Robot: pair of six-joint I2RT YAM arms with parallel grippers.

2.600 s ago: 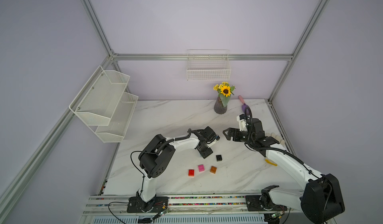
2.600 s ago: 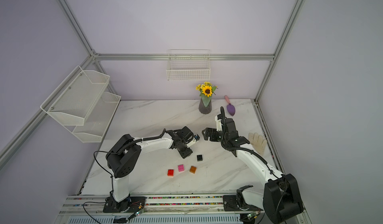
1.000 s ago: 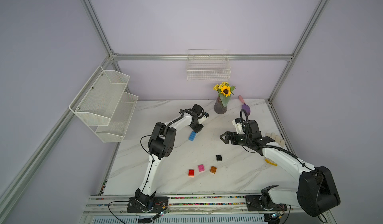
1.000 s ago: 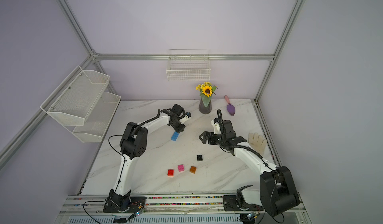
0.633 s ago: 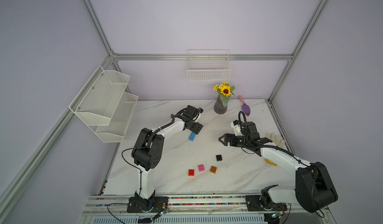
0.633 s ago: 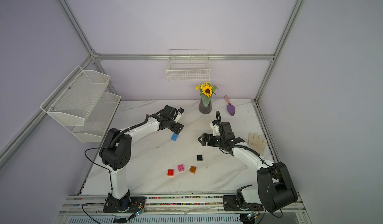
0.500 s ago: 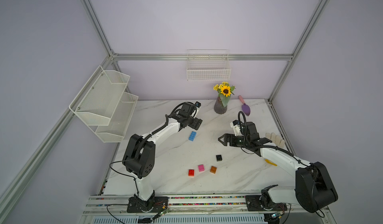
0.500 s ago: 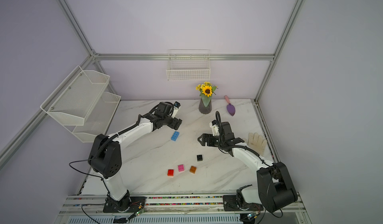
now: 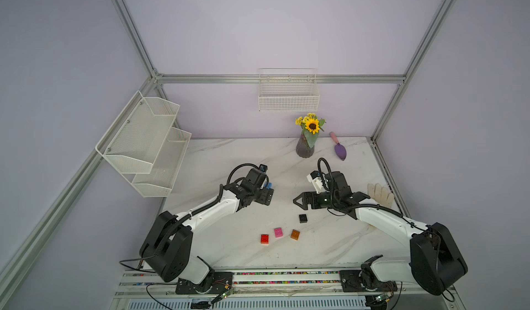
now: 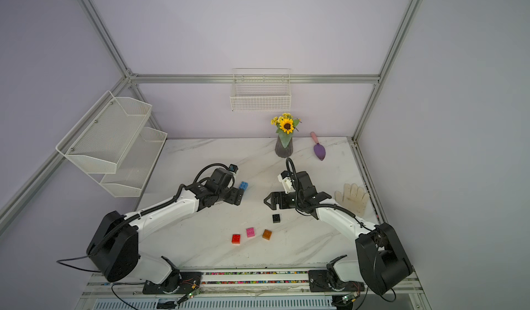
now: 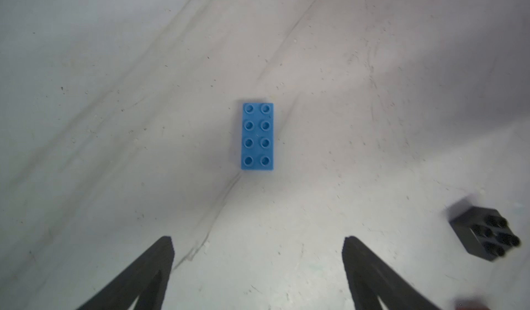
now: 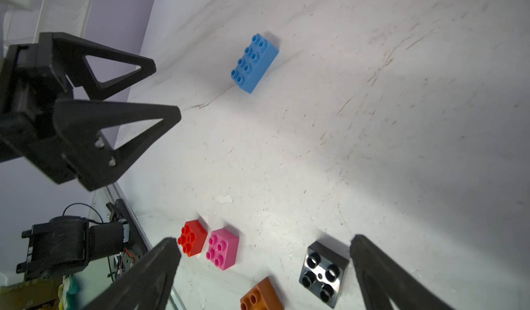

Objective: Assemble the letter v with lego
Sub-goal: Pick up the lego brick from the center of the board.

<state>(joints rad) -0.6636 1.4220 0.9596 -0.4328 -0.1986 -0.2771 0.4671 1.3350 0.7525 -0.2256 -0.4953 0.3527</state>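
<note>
Your left fingers (image 10: 235, 199) hang spread wide and empty over the bench (image 10: 200, 156), the blue brick (image 10: 243, 185) lying flat just beyond their tips. Toward the front edge the red brick (image 10: 236, 238), pink brick (image 10: 250, 232) and orange brick (image 10: 266, 234) sit in a loose row, the black brick (image 10: 276, 218) apart at its right. Your right fingers (image 10: 267, 201) gape empty near the black brick.

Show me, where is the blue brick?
In a top view the blue brick lies flat on the table, just beyond the open left gripper, not held. The black brick is its nearest brick, closer to the front.
</note>
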